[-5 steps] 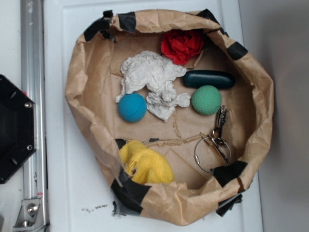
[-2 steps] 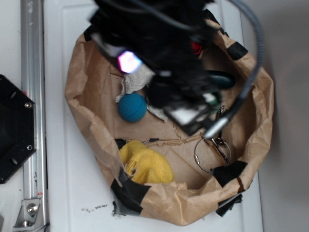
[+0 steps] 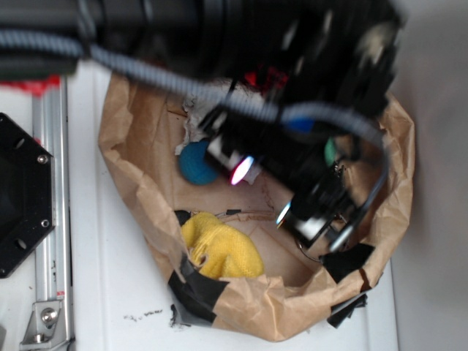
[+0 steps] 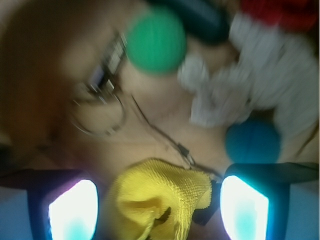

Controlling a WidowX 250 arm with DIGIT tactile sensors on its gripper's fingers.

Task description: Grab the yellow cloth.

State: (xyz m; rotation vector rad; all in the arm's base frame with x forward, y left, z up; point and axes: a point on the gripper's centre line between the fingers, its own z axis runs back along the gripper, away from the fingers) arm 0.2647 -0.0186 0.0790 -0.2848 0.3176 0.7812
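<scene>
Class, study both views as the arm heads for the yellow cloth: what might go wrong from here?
1. The yellow cloth sits against the paper wall; the fingers may snag paper or tape.
2. The key ring lies close by and might get dragged along.

Bright yellow terry cloth wad (image 3: pixel 219 248) (image 4: pixel 160 200): crumpled, lumpy folds; lying at the paper-lined basin's near-left edge.
</scene>
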